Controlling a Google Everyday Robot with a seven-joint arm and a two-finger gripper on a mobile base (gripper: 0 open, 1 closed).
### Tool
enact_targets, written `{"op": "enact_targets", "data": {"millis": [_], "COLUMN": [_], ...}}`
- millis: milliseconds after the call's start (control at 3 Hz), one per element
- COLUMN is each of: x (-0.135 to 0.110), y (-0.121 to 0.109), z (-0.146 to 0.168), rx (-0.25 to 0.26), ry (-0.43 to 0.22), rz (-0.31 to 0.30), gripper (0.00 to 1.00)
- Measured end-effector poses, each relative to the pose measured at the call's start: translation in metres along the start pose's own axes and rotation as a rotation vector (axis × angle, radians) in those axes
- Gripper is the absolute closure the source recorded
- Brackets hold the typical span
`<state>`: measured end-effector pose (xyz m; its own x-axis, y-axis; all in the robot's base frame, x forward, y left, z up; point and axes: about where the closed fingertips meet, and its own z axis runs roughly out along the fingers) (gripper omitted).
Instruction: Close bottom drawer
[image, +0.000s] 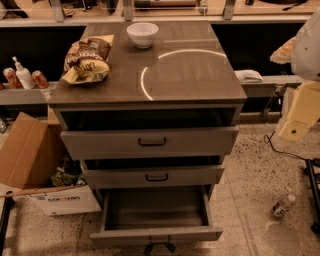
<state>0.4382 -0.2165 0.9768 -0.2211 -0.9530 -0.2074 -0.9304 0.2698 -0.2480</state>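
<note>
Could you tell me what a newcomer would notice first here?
The bottom drawer stands pulled far out, below two upper drawers open less far. The end effector sits at the view's right edge, beside the cabinet. On the cabinet top lie chip bags at left and a white bowl at the back.

Dim, countertop (192, 82) glare; gripper (159, 248) at right edge

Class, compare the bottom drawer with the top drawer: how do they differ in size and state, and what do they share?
The bottom drawer is pulled far out, baring its dark inside; the top drawer is out much less. The bottom drawer's front is short and narrow; the top drawer's is tall and wider. Both have grey wood-grain fronts. The gripper is at the right edge of the view, beside the cabinet.
</note>
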Motion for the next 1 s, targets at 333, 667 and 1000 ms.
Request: {"op": "enact_targets", "data": {"millis": [333, 667, 1000], "x": [0.000, 0.008, 0.025], "y": [0.000, 0.005, 0.017], "z": [0.000, 0.026, 0.080], "rx": [0.000, -0.023, -0.107], "ry": [0.000, -0.059, -0.145], "rz": [0.000, -0.004, 0.009], "gripper": [0.00, 0.00, 0.00]}}
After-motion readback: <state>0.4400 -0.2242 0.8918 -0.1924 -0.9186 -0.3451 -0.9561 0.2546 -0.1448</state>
